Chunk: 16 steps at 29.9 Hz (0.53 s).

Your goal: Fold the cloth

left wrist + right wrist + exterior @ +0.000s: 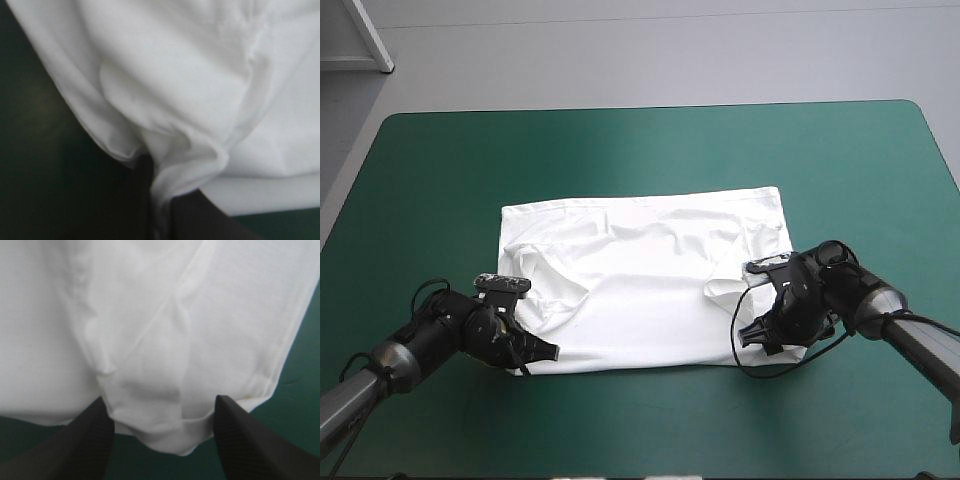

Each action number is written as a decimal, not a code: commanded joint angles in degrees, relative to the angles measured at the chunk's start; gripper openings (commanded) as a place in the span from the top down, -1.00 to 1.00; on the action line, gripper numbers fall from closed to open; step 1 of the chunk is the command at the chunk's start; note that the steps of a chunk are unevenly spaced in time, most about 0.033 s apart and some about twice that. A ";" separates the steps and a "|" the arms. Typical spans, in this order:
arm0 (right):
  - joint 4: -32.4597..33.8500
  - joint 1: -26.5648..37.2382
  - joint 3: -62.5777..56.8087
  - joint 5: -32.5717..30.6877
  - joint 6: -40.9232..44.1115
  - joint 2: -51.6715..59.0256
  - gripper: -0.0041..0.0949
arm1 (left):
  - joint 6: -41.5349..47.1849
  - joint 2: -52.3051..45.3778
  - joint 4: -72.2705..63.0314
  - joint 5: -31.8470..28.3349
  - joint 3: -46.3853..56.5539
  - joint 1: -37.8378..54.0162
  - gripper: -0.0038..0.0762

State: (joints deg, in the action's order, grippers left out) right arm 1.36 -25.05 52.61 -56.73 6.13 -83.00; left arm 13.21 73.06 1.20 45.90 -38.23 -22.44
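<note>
- Your T-shirt (645,285) lies spread flat, lightly wrinkled, at the middle of the teal-green counter (650,150).
- Your left jaws, at its 7 o'clock corner, are clamped on the T-shirt.
- Your right jaws stand apart, its 4 o'clock corner between them.

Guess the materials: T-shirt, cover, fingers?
T-shirt: thin, soft fabric, probably cotton knit, matte. It drapes in soft creases and shows a stitched hem.
Cover: matte teal-green sheet, maybe felt or a rubber mat. It lies flat with no glare; no weave can be made out.
Fingers: black, matte, with finely ribbed faces. Plastic or rubber; can't tell which.
</note>
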 commanded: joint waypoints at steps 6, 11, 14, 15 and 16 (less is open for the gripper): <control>-1.72 -0.02 -9.10 8.68 -0.61 1.24 0.21 | 0.02 -4.56 0.82 4.27 -0.59 -0.14 0.92; -1.72 -0.02 -14.02 12.21 -1.29 1.24 0.37 | 0.02 -4.64 0.82 4.27 -0.59 -0.14 0.92; -1.36 -0.02 -14.30 12.21 -1.54 1.60 0.71 | 0.02 -4.68 0.82 4.36 -0.59 -0.14 0.92; -1.36 -0.02 -14.30 12.21 -1.70 2.14 0.87 | 0.02 -4.68 0.82 4.39 -0.59 -0.14 0.92; -1.36 -0.02 -14.30 12.21 -1.70 3.04 0.95 | 0.02 -4.68 0.82 4.63 -0.70 -0.14 0.92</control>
State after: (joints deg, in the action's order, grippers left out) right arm 2.07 -24.99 41.46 -45.32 5.23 -78.75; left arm 13.04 69.81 1.71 49.65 -37.62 -22.44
